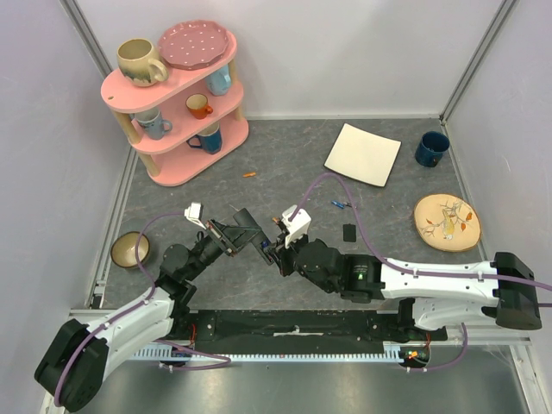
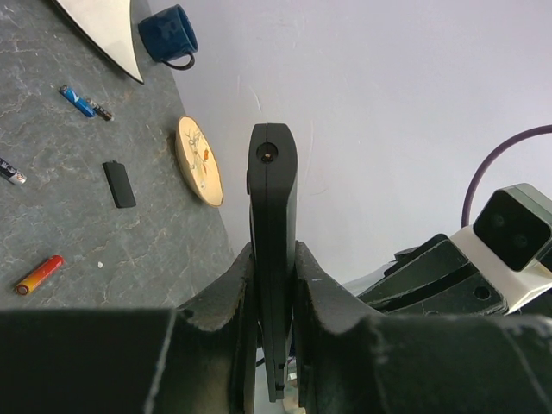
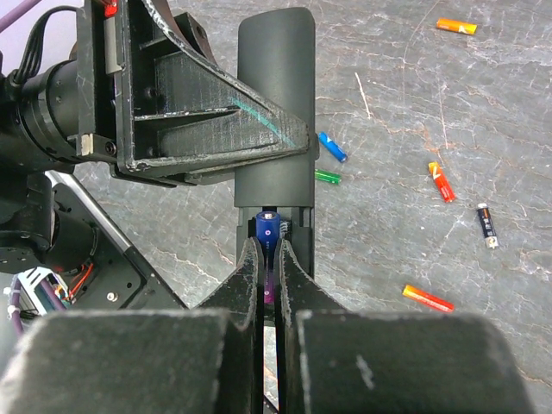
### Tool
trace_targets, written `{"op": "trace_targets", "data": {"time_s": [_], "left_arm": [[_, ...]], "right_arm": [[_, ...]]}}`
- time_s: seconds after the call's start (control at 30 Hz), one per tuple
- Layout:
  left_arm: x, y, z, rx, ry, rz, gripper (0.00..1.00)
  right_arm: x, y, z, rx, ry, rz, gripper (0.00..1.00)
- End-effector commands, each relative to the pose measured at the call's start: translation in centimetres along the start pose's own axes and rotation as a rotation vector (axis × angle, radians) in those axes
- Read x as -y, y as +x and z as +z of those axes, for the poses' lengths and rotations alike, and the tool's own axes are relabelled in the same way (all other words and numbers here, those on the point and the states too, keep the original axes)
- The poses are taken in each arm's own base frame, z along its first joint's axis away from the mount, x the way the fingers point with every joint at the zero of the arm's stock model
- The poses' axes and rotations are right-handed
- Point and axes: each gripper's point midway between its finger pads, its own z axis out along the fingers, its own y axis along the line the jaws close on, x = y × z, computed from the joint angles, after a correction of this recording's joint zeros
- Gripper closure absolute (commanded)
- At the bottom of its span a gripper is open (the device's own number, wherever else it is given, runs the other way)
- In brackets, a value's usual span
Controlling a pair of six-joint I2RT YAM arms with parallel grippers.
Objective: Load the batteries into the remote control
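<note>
Left jaws: clamped on the remote control (image 2: 273,216), bracing it.
Right jaws: pinching a blue battery (image 3: 267,226) at the recess (image 3: 299,231) (polarity unreadable).
Push: I'd go straight in, gently.

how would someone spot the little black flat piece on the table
Find the white square plate at the table's back. Toward the near edge, left of the round patterned plate, lies the black piece. Nearby batteries are coloured cylinders; it alone is flat and rectangular.

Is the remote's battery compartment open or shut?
Open: in the right wrist view the remote shows an exposed recess, where the right end effector holds a blue battery.
</note>
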Motion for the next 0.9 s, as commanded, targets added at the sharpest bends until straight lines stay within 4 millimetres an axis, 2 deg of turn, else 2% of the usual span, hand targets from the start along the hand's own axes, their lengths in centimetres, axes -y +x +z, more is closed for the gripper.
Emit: {"op": "trace_targets", "data": {"time_s": [0.0, 0.4, 0.87], "left_arm": [[-3.9, 1.7, -2.3, -0.02, -0.077, -0.041, 0.98], [-4.0, 1.7, -2.3, -0.021, -0.079, -0.031, 0.98], [-3.3, 1.5, -2.1, -0.018, -0.062, -0.011, 0.98]], "right_arm": [[-1.5, -2.1, 0.1, 0.042, -0.03, 0.038, 1.0], [-2.4, -1.2, 0.1, -0.011, -0.065, 0.025, 1.0], [-2.7, 1.6, 0.1, -0.162, -0.058, 0.006, 1.0]]}}
